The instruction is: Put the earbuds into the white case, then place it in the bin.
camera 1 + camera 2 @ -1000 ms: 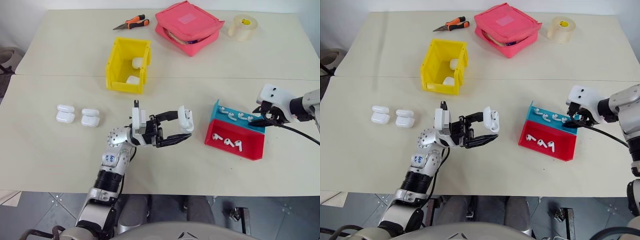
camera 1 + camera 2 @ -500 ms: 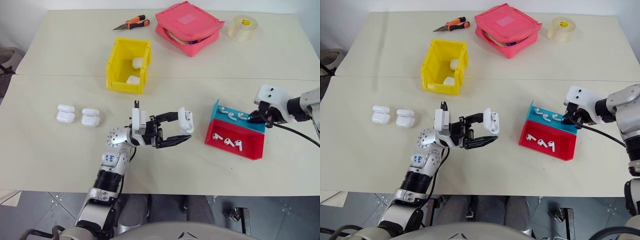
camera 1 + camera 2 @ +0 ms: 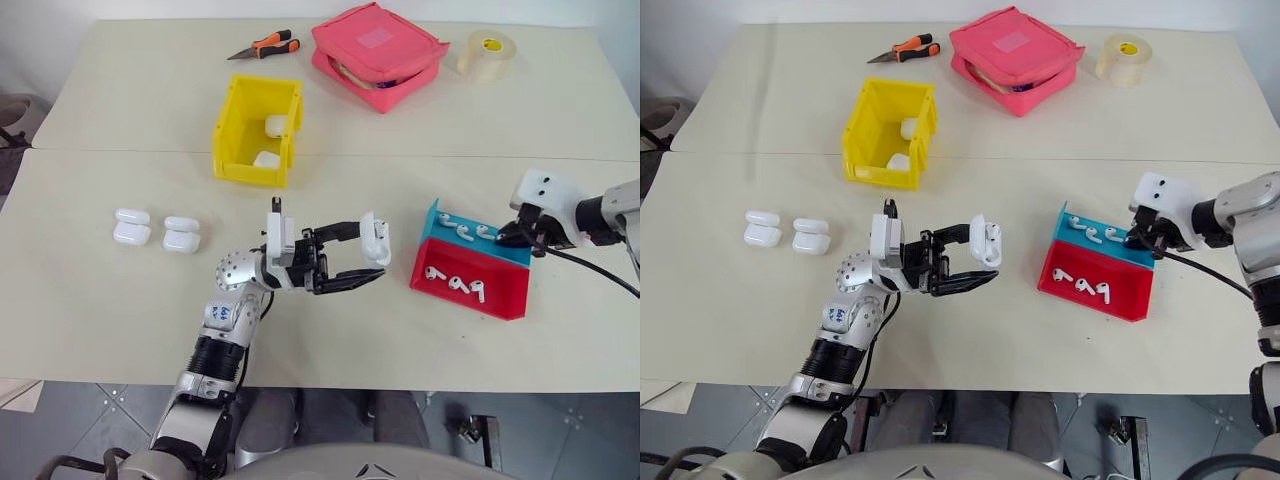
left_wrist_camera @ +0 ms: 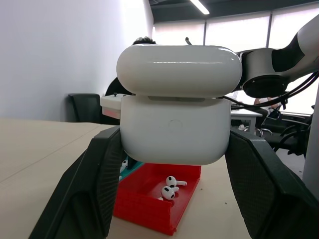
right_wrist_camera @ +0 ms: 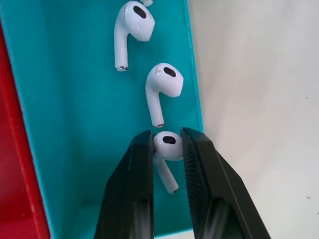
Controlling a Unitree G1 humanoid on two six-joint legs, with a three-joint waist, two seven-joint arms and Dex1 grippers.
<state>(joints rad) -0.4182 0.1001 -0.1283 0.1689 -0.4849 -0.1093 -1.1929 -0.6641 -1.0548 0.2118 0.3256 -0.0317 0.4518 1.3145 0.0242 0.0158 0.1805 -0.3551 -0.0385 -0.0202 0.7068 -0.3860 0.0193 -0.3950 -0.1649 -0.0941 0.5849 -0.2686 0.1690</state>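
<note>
Nearest the robot, above the table (image 3: 120, 320), the left gripper (image 3: 362, 258) is clamped on a white case (image 4: 175, 107), held clear of the surface with its lid wide open. To its right sits a red-and-blue tray (image 3: 470, 272); over the blue section, the right gripper (image 5: 167, 149) has its fingers closed around the head of one earbud (image 5: 168, 145), with three more earbuds (image 5: 162, 89) lying just beyond. Left of centre, two spare cases (image 3: 156, 230) rest side by side. Farther back stands the yellow bin (image 3: 256, 130), holding two cases. Farthest away lie pliers (image 3: 264, 45), a pink pouch (image 3: 378, 52) and a tape roll (image 3: 486, 54).
</note>
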